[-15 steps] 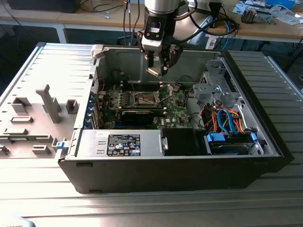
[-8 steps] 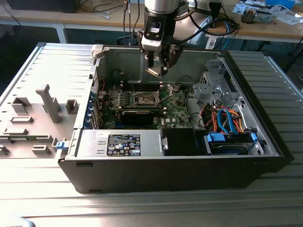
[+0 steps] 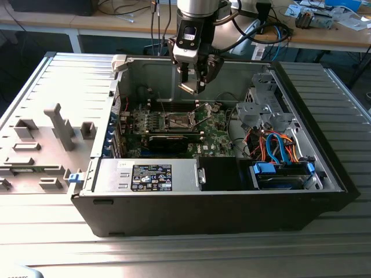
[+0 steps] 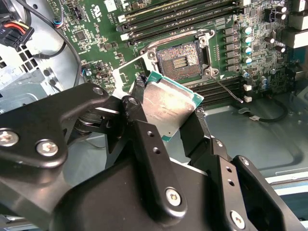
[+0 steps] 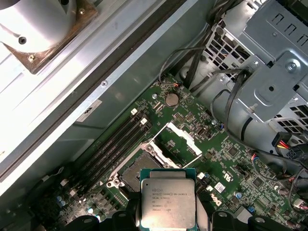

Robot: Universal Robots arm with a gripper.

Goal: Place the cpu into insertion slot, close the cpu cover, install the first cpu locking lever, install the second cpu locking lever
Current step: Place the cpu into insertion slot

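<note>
My gripper hangs inside the open computer case, above the green motherboard, shut on the cpu. In both wrist views the cpu is a flat square chip with a silvery top, pinched at two opposite edges by the black fingers. It sits in the air, off to one side of the insertion slot, not touching it. The slot's dark contact field lies bare. The cpu cover, a silver frame with a square window, stands swung open beside the slot. A thin locking lever sticks out unlatched.
A metal drive cage with orange and blue cables fills the case on the exterior view's right. A long black card and the power supply lie nearer the front. Memory slots run beside the socket. Grey fixtures stand outside the case.
</note>
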